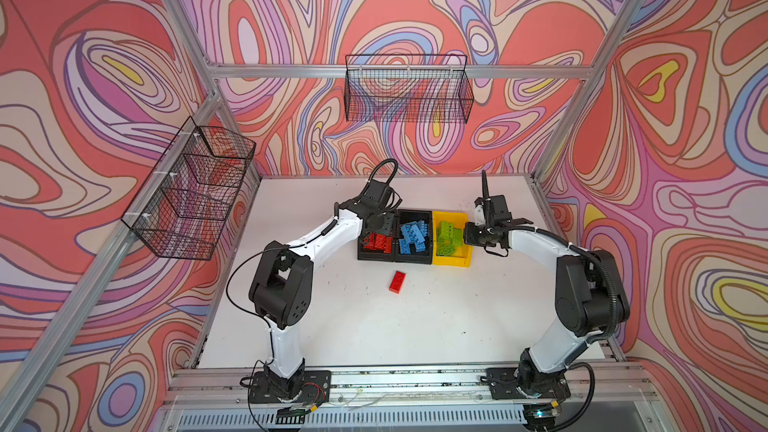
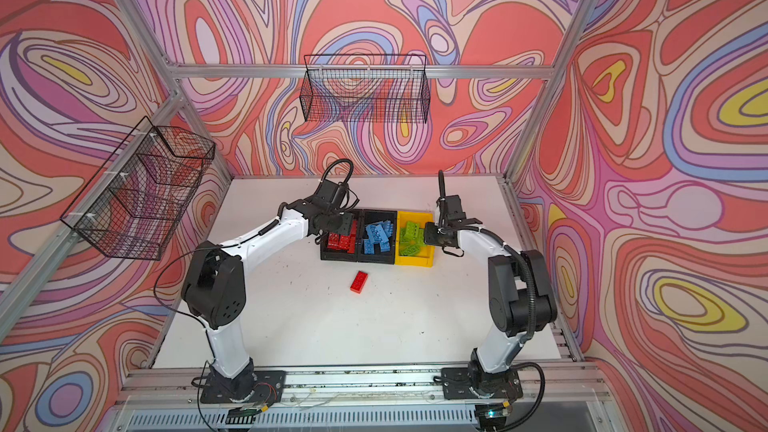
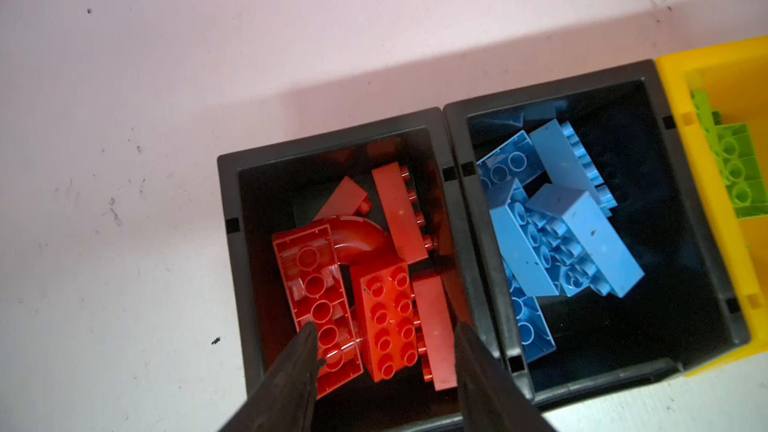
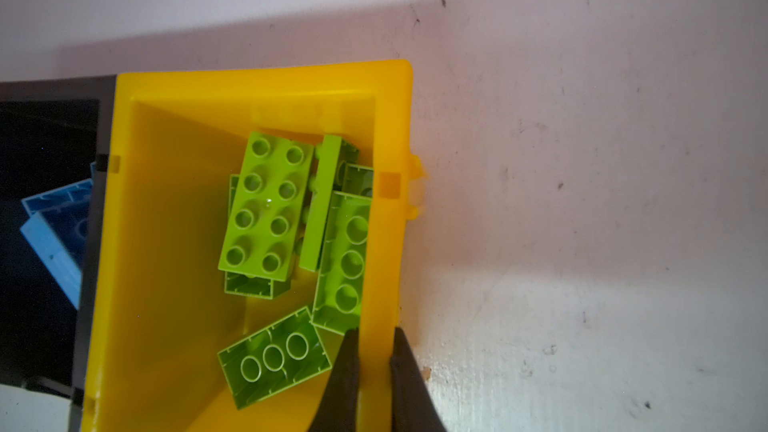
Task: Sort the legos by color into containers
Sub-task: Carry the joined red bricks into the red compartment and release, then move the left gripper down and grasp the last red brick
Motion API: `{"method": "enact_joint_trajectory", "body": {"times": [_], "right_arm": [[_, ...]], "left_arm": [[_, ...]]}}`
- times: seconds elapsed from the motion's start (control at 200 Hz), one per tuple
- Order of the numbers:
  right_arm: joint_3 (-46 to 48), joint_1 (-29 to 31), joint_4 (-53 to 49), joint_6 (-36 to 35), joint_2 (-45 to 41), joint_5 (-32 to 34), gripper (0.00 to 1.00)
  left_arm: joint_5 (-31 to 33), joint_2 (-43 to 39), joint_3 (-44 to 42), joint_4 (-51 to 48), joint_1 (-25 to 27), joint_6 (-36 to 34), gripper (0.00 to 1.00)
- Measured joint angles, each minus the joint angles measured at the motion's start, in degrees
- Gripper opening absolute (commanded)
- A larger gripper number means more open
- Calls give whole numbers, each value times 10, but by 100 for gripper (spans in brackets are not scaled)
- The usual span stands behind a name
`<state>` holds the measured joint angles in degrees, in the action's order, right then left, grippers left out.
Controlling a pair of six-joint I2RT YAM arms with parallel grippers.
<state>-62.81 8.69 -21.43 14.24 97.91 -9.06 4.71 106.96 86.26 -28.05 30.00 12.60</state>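
Note:
The three containers stand in a row at the table's middle. The left black one (image 3: 332, 141) holds red legos (image 3: 384, 317), including an arch piece (image 3: 357, 234). My left gripper (image 3: 385, 326) hovers over them, open, its fingers touching no brick. Blue legos (image 3: 582, 234) fill the middle black container (image 1: 413, 260). Lime green legos (image 4: 266, 205) lie in the yellow container (image 4: 249, 81), and my right gripper (image 4: 376, 331) is shut on its outer side wall. One red lego (image 1: 398, 282) lies loose on the table in front of the row.
Two black wire mesh baskets hang on the frame, one at the back (image 1: 409, 93) and one at the left (image 1: 191, 193). The white table (image 1: 374, 326) is bounded by aluminium rails. Both arm bases sit at the front edge.

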Motion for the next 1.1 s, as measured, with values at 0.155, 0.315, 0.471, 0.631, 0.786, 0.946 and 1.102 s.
{"method": "enact_joint_trajectory", "body": {"times": [0.155, 0.315, 0.471, 0.631, 0.786, 0.946, 1.102], "right_arm": [[0, 0, 0, 0, 0, 0, 2], [0, 0, 0, 0, 0, 0, 2], [0, 0, 0, 0, 0, 0, 2], [0, 0, 0, 0, 0, 0, 2], [0, 0, 0, 0, 0, 0, 2], [0, 0, 0, 0, 0, 0, 2], [0, 0, 0, 0, 0, 0, 2]], "left_arm": [[-13, -64, -54, 0, 0, 1, 56], [-20, -152, -148, 9, 27, 5, 60], [-55, -189, -235, 21, 78, 15, 60], [-75, -165, -265, 39, 117, 49, 59], [-86, -122, -266, 67, 137, 79, 59], [-85, -71, -254, 74, 150, 96, 60], [-70, -44, -246, 73, 154, 104, 62]]}}
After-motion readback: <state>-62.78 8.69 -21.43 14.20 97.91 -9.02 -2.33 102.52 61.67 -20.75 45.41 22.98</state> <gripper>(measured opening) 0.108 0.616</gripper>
